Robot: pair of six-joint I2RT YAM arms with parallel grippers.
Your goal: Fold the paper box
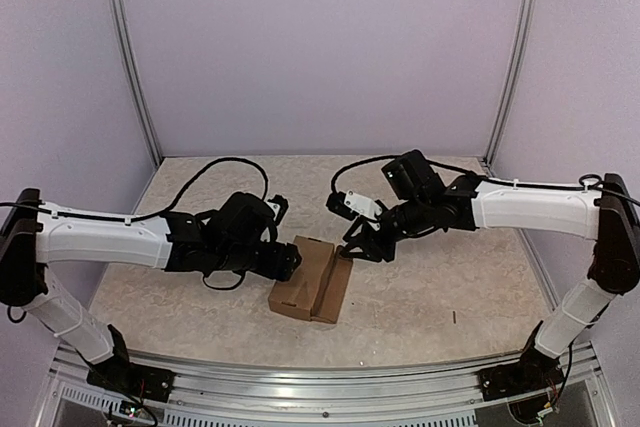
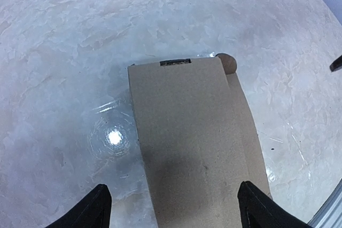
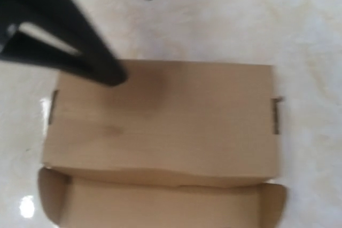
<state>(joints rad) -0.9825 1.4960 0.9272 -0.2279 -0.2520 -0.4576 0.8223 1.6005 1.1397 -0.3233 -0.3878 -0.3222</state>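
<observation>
Pale lilac walls (image 1: 320, 47), aluminium posts (image 1: 135, 77) at the far corners. Glossy marbled beige tabletop (image 1: 440, 287) with one glare spot (image 2: 114, 137).

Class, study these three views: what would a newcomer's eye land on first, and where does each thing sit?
The brown paper box lies low in the middle of the top view, one long flap unfolded. The left gripper hangs wide open directly above it, while the right gripper hovers at the box's far right corner, jaws parted.
</observation>
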